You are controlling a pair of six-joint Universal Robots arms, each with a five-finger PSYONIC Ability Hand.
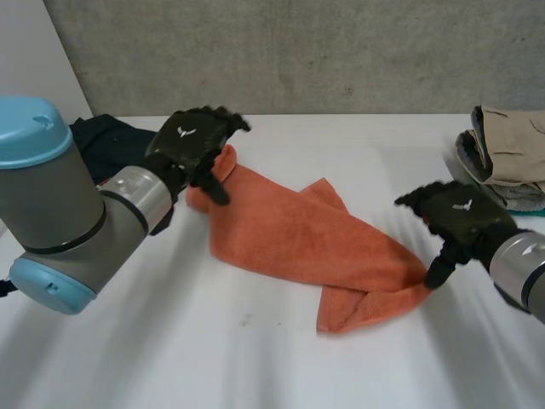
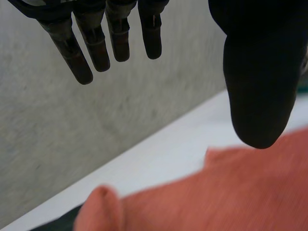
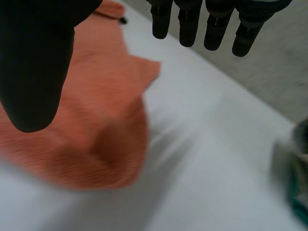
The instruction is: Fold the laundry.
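- Currently the orange towel lies rumpled and partly doubled over on the white table. In the head view its long axis runs from 10 o'clock to 4 o'clock.
- The left hand is over the towel's 10 o'clock end. Its fingers are straight and the thumb is spread well away from them, so the hand is open and grips nothing. It does not touch the cloth.
- The right hand is at the towel's 4 o'clock end, with the thumb tip just beside the cloth's edge. Its fingers are straight and relaxed and the thumb is held wide, so it too is open and grips nothing.
- A dark garment lies at 9 o'clock of the left hand, partly behind the left arm.
- A stack of folded clothes sits at 1 o'clock of the right hand, well apart from the towel.
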